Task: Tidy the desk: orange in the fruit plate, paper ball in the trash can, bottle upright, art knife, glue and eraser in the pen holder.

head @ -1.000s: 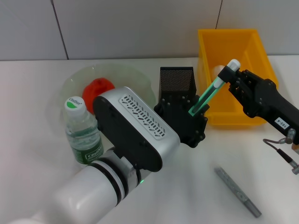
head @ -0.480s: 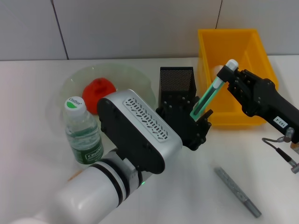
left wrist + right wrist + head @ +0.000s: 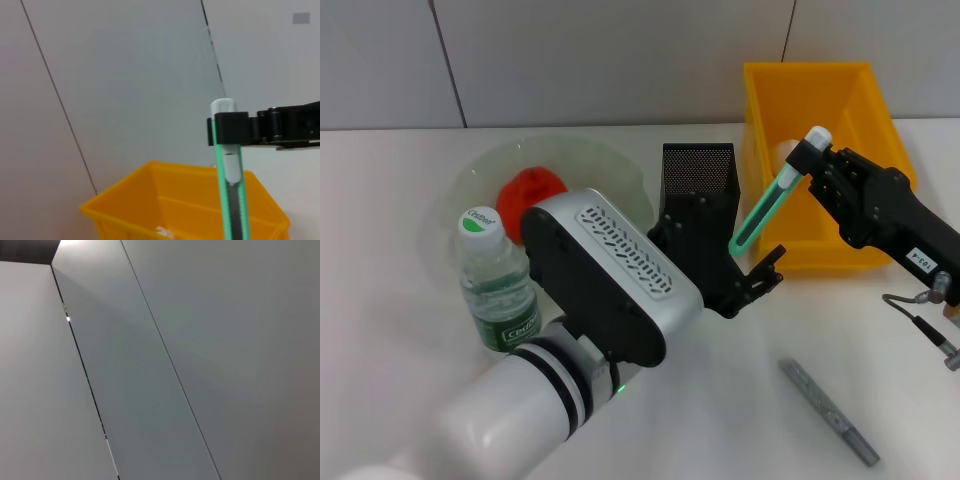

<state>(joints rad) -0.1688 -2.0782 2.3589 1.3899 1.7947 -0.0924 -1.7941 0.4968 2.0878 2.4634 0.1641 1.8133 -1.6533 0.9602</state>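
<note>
Centre-right of the head view: green art knife [image 3: 763,212] held tilted, white cap end up, clamped near that top end by the right gripper [image 3: 817,160], which comes in from the right edge. Knife's lower tip hangs just beside the black mesh pen holder [image 3: 698,180], not inside it. Left wrist view shows the same knife [image 3: 231,175] running up the frame with the right gripper's black clamp [image 3: 235,129] closed around it just under the cap.

Left gripper [image 3: 750,275] sits at frame centre, directly in front of the pen holder and below the knife tip. Its jaws are spread apart and hold nothing.

Behind the knife, upper right: yellow trash can [image 3: 880,130] with a white paper ball [image 3: 787,152] inside; the bin [image 3: 180,200] also fills the lower part of the left wrist view.

Left half of the head view: clear fruit plate [image 3: 605,165] with the orange [image 3: 528,188] on it. Water bottle [image 3: 498,280] stands upright just in front of the plate.

Lower right: grey stick-shaped item [image 3: 827,410] lying flat on the white desk [image 3: 720,400], well apart from everything else.

Right wrist view shows only grey wall panels.
</note>
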